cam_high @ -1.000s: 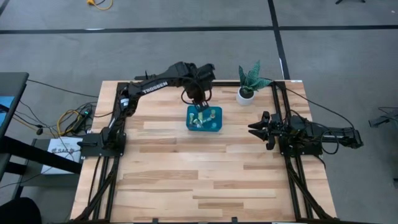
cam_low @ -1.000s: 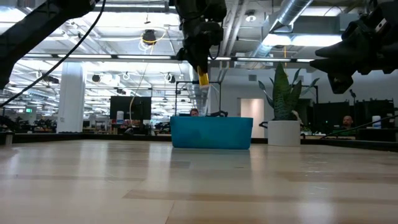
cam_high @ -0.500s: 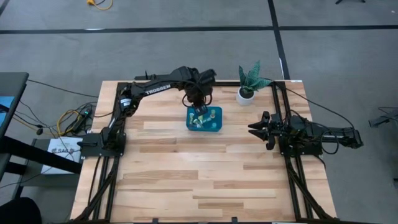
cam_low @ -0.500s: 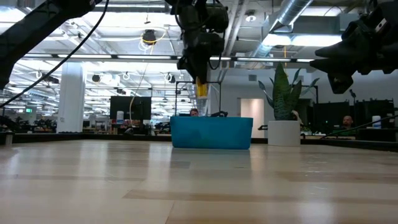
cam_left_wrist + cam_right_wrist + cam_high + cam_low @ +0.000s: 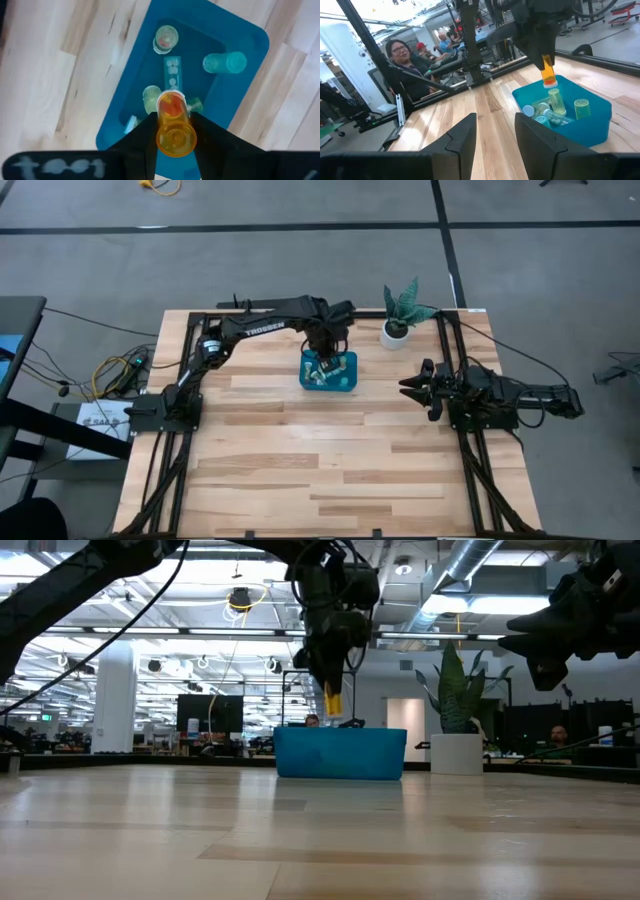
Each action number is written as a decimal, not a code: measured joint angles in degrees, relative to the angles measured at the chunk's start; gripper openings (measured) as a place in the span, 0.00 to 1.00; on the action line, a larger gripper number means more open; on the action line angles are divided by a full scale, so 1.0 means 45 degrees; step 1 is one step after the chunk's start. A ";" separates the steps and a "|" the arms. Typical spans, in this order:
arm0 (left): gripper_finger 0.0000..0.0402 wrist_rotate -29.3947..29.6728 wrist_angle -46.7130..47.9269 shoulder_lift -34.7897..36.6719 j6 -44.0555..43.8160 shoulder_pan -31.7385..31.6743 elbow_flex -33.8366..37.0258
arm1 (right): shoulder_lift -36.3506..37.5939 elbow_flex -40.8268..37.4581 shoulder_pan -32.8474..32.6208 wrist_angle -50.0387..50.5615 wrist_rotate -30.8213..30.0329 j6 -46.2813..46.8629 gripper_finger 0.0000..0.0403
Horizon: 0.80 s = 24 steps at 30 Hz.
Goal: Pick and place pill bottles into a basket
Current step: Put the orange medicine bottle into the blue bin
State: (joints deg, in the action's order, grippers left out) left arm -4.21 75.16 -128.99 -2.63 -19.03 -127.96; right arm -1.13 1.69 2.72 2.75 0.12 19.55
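The teal-blue basket [image 5: 345, 381] stands at the table's far middle, and several small pill bottles [image 5: 225, 62] lie and stand in it. My left gripper [image 5: 173, 131] is above the basket, shut on an orange pill bottle [image 5: 174, 125], which also shows in the low view [image 5: 333, 698] and the right wrist view [image 5: 548, 71]. My right gripper [image 5: 406, 385] waits open and empty at the table's right side, its fingers [image 5: 462, 137] pointing toward the basket. My left gripper pinches the orange bottle's side wall [image 5: 161, 131] between its two fingers, near the bottle's upper end. The fingers come from above, pointing down, along the bottle. The bottle hangs upside down below them, its lower end [image 5: 333, 712] just above the basket's rim, clear of the other bottles.
A white pot with a green plant [image 5: 398, 328] stands just right of the basket at the far edge. Black frame rails [image 5: 455, 360] run along the table's sides. Bare wood [image 5: 320, 450] lies near of the basket. People [image 5: 400, 55] show in the room behind.
My left gripper has gone down and a little toward the table's right edge, over the basket, with the orange bottle still in its hold. The bottle has come down from well above the basket to just above its rim.
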 joint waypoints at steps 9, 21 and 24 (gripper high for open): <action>0.22 0.0121 0.0205 -0.0055 0.0000 -0.0019 -0.0010 | 0.0005 0.0000 -0.0001 0.0001 0.0001 0.0000 0.32; 0.22 0.0428 0.0422 -0.0112 0.0079 -0.0167 -0.0005 | 0.0004 0.0000 0.0001 0.0004 0.0001 0.0000 0.32; 0.22 0.0457 0.0416 -0.0112 0.0087 -0.0194 -0.0005 | 0.0004 0.0000 0.0001 0.0004 0.0001 0.0000 0.32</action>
State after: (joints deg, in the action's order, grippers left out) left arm -2.15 77.04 -129.49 -2.24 -19.90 -127.98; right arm -1.11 1.69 2.72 2.76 0.12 19.55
